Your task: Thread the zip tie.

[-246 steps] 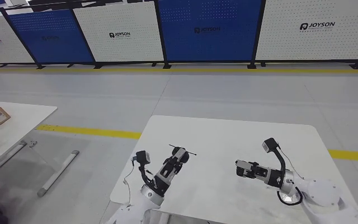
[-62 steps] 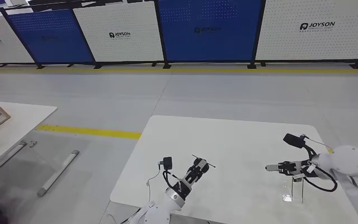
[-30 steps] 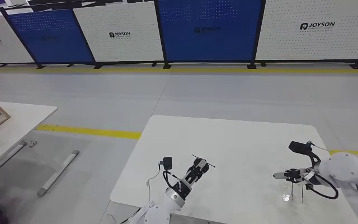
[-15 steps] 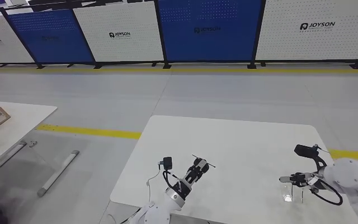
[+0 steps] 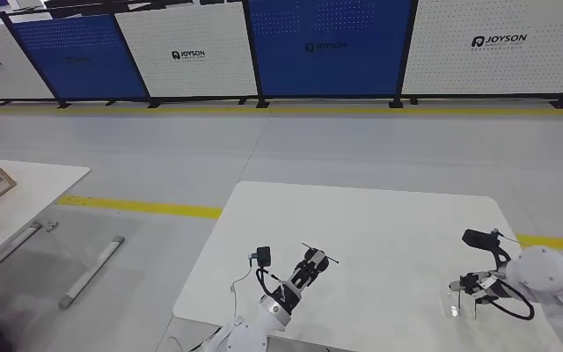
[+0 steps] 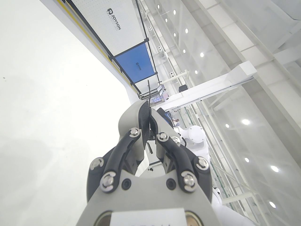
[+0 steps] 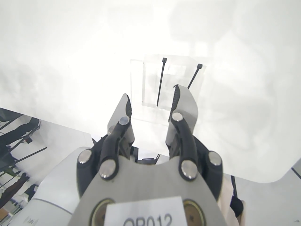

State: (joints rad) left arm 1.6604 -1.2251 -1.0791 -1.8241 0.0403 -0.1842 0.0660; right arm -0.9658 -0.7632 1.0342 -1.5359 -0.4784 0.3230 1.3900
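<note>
Hovering released near the clear holder (image 7: 137, 83), the right gripper (image 7: 151, 92) could knock the upright zip tie (image 7: 160, 83) aside by closing off-centre; the left gripper (image 6: 149, 116), well apart from the holder, clenches a second zip tie (image 6: 148, 90).

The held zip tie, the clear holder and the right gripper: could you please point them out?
held zip tie (image 6: 149, 91), left wrist view, strap above fingertips.
clear holder (image 7: 136, 81), right wrist view, bare side wall.
right gripper (image 7: 151, 92), right wrist view, midway between open fingertips.
</note>
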